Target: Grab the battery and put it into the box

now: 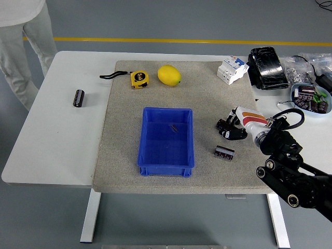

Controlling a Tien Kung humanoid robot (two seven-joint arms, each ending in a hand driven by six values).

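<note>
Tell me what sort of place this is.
Probably a robotics lab or industrial test floor: a grey floor with a yellow line, a white table holding a blue box, a tape measure, a circuit breaker and a tray of capacitors.

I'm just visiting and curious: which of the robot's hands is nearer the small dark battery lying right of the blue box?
The right hand. It hovers just above and beyond the battery, not touching it. The left hand isn't in view.
</note>
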